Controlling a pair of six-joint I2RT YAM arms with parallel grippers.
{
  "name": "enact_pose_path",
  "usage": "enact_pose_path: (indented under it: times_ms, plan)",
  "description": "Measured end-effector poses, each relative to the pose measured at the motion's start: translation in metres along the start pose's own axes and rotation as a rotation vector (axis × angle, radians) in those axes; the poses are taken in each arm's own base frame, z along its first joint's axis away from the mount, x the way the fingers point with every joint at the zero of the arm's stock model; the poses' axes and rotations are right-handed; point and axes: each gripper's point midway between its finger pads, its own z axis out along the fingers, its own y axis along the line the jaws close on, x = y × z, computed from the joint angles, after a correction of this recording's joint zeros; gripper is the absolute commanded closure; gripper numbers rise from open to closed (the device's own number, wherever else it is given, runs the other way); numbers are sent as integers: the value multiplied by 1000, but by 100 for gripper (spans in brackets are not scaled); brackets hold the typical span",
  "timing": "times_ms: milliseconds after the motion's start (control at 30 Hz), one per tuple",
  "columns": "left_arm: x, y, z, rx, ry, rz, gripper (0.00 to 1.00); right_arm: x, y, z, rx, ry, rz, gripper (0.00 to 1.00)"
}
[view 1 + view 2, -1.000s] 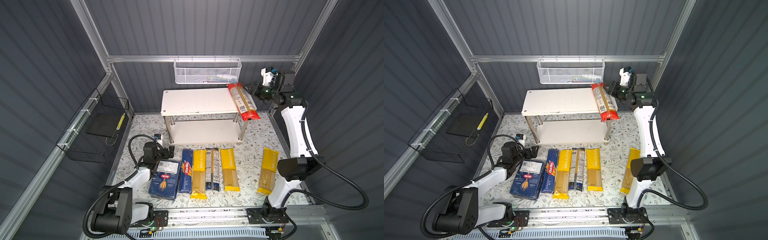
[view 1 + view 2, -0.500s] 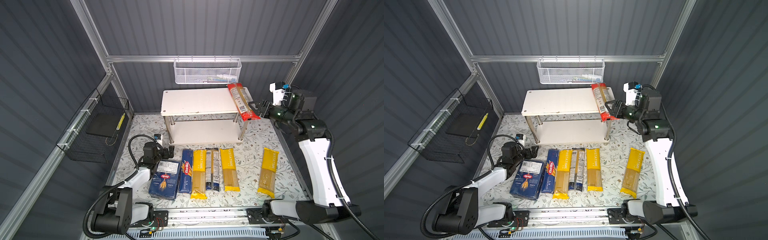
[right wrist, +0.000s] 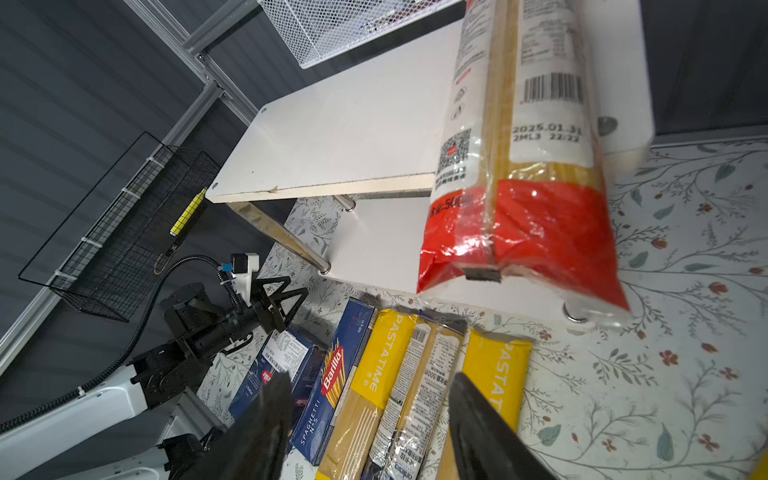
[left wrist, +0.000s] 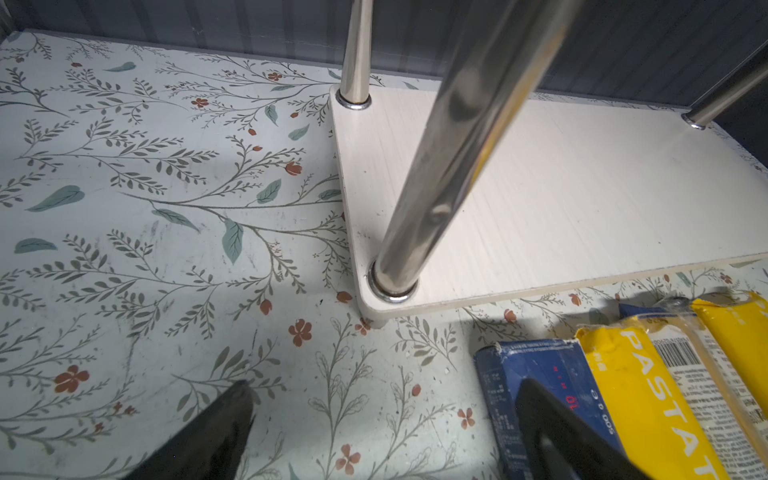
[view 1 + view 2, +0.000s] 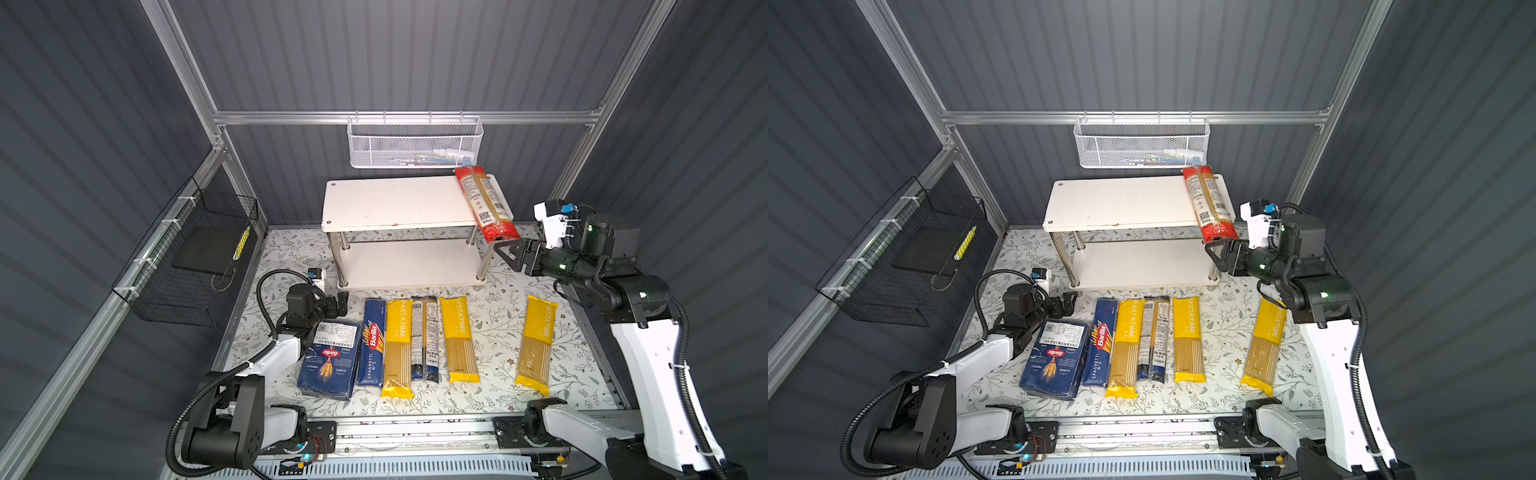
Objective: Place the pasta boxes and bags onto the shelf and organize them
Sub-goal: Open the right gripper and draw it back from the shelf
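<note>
Right hand (image 5: pixel 504 255) hovers right of centre, jaws apart, empty. White two-tier chrome-posted shelf (image 5: pixel 395 203) stands upper centre; red-ended clear spaghetti bag (image 5: pixel 483 203) lies across its top board's right end, pointing lower-right, overhanging toward the hand.

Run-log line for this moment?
right gripper: open, empty | red-ended spaghetti bag: on shelf top board, overhanging front | left gripper: open, empty | mat: two Barilla boxes, four bags

Probably lab cell: aluminium frame (image 5: pixel 291 117), grey panels (image 5: pixel 374 54).
</note>
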Motion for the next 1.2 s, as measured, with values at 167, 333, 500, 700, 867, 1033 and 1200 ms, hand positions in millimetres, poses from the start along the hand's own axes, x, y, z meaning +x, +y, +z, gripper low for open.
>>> enact_pose_path:
  times_ms: [167, 333, 500, 700, 867, 1033, 1200]
  plan:
    - [0, 0, 0, 0, 0, 0, 0, 3, -4, 9, -3, 17, 32, 38]
    - [0, 0, 0, 0, 0, 0, 0, -3, -11, 23, -3, 19, 50, 38]
    - [0, 0, 0, 0, 0, 0, 0, -5, -19, 38, 0, 30, 71, 37]
    - [0, 0, 0, 0, 0, 0, 0, -11, -16, 41, -15, 10, 71, 37]
    - [0, 0, 0, 0, 0, 0, 0, -11, -17, 50, -26, 22, 80, 36]
    - [0, 0, 0, 0, 0, 0, 0, -8, -19, 58, -26, 42, 95, 35]
    - [0, 0, 0, 0, 0, 0, 0, -9, -17, 58, -32, 38, 97, 35]
